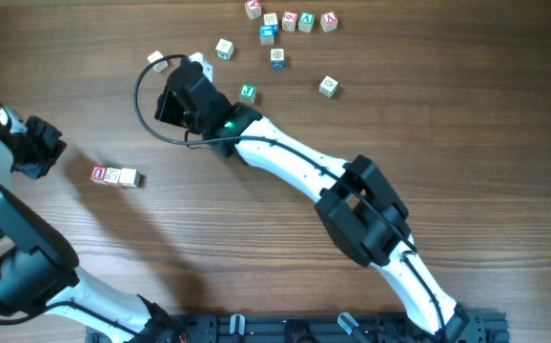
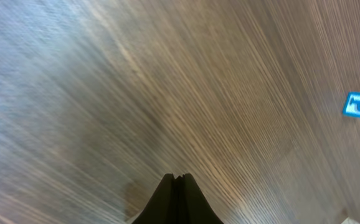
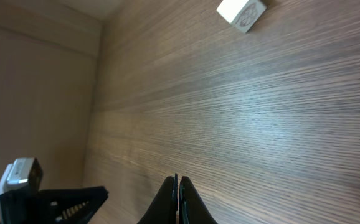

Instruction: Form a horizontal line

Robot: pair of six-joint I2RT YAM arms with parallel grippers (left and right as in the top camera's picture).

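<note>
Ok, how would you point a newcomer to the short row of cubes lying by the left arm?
On the wooden table, look just right of the left hand. The horizontal line lies there: three pale cubes touching side by side. Its left end is red-marked, and it sits alone, far from the loose cubes.

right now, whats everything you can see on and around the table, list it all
horizontal line: one row of three touching cubes, pale wood, red mark on its left end, left part of the table
loose cubes: about eleven, pale with red, green or blue marks, scattered near the top of the overhead view
table: one, brown wood grain, under everything
cable: one, black, looped beside the right arm's wrist
left gripper: one, black, shut and empty, over bare wood
right gripper: one, black, shut and empty, near the loose cubes
</note>
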